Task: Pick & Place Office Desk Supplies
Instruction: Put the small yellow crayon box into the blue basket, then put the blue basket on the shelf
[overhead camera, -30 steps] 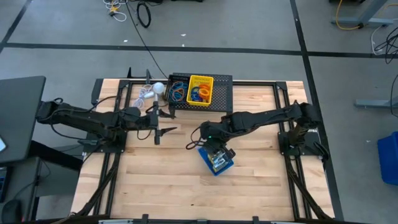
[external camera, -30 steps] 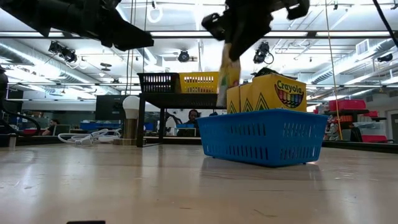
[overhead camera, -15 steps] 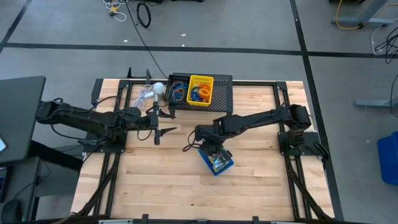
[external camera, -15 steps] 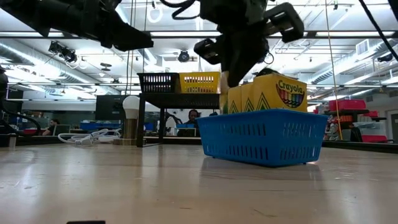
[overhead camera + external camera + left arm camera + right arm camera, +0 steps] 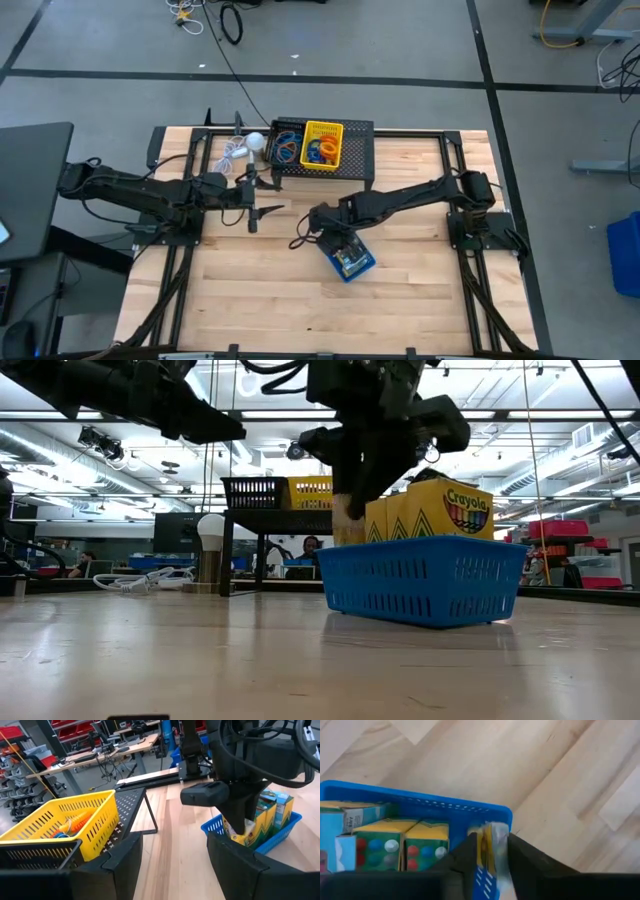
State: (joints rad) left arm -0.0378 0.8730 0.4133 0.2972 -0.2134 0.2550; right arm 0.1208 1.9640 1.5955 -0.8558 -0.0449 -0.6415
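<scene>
Right gripper [image 5: 488, 851] narrowly pinches the last crayon box [image 5: 490, 845] into the blue tray [image 5: 420, 802]; bands [image 5: 322, 148] already sorted; left gripper [image 5: 252, 195] waits wide.

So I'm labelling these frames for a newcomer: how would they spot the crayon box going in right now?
On the wooden table, find the blue mesh tray in front of the black stand. At its corner, the right claw straddles one crayon box. Unlike the other boxes in the tray, it stands between the claw's fingers.
</scene>
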